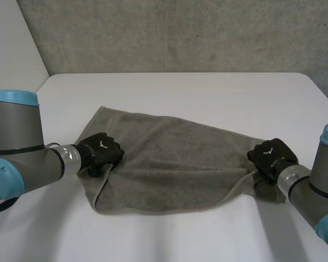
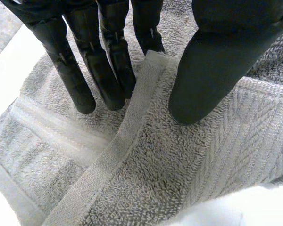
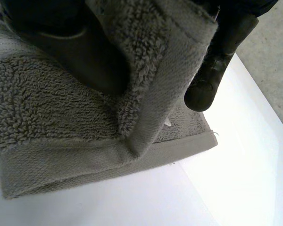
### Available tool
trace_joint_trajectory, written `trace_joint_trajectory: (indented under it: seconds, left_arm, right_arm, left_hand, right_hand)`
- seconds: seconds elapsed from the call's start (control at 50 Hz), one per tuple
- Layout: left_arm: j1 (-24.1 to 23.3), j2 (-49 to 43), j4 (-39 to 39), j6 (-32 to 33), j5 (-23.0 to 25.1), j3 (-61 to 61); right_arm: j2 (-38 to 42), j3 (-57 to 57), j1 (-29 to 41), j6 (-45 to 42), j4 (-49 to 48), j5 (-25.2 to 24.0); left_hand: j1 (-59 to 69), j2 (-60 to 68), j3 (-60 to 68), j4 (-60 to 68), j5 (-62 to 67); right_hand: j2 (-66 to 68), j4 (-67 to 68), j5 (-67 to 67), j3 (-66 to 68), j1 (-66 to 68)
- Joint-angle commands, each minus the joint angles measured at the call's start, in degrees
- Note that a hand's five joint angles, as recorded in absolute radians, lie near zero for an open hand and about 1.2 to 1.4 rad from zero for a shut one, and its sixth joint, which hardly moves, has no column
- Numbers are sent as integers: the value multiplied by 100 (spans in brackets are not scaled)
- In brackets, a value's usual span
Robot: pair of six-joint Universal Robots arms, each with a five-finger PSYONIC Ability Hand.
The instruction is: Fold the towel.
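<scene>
1. The towel (image 1: 175, 164) lies rumpled but mostly flat, with bare white table (image 1: 208, 93) showing all round the towel.
2. My left hand (image 1: 101, 153) sits on the towel's left edge. Its straight fingers (image 2: 108, 80) and thumb (image 2: 203, 70) stand on either side of a raised hem, not yet pinching it.
3. My right hand (image 1: 270, 155) is at the towel's right end, with a lifted corner nipped between its thumb and a finger (image 3: 212, 80).
4. I judge only the right grip set and no clean fold laid yet. Carrying one side across the towel and flattening it is left.
5. The head view gives me the towel's whole outline. The right wrist view adds a second layer lying flat under the lifted corner.
</scene>
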Motion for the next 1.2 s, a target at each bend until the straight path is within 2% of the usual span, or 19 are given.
trace_joint_trajectory:
  seconds: [0.02,0.32,0.68,0.78,0.8,0.82,0.86,0.98,1.06,1.12,1.18,1.2]
  left_arm:
    - [105,124,1,-9,15,-135]
    - [255,502,10,-18,68,-504]
    - [334,511,80,-18,68,-724]
    - [360,502,220,-9,68,-812]
    - [360,502,281,-9,68,-856]
    - [360,502,395,-9,59,-882]
    - [360,511,527,-9,68,-891]
    - [395,1010,642,-53,68,-900]
    - [413,1434,669,-123,41,-935]
    - [658,2257,695,-577,-11,-1049]
    - [773,2479,704,-914,-11,-1111]
    - [904,2680,730,-1393,-20,-1207]
  right_arm:
    - [15,8,0,-12,0,5]
    - [77,9,0,-135,0,5]
    - [68,-9,0,-126,0,5]
    - [68,-9,0,-126,0,5]
    - [68,-9,0,-126,0,5]
    - [68,-18,0,-126,8,5]
    - [59,-27,0,-126,17,14]
    - [-196,-132,-27,-56,131,40]
    - [-1019,-263,-166,-12,525,31]
    - [-1494,-465,-333,-21,938,31]
    - [-1742,-728,-561,-21,1508,23]
    - [-1743,-730,-563,-21,1511,22]
  left_hand:
    - [737,769,769,766,756]
    - [737,769,769,766,756]
    - [720,752,752,749,739]
    - [1174,1206,1206,1204,1193]
    - [2174,2206,2205,2203,2193]
    - [2598,2630,2629,2627,2617]
    - [2602,2634,2633,2631,2621]
    - [2602,2634,2633,2631,2621]
    - [2602,2634,2633,2631,2621]
    - [2602,2634,2633,2631,2621]
    - [2602,2634,2633,2631,2621]
    - [2602,2634,2633,2631,2621]
  right_hand:
    - [402,328,329,340,379]
    - [402,328,329,340,379]
    - [402,328,329,340,379]
    - [402,328,329,340,379]
    - [402,328,329,340,379]
    - [402,328,329,340,379]
    - [402,328,329,340,379]
    - [402,328,329,340,379]
    - [402,328,329,340,379]
    - [402,328,329,340,379]
    - [402,328,329,340,379]
    - [402,328,329,340,379]
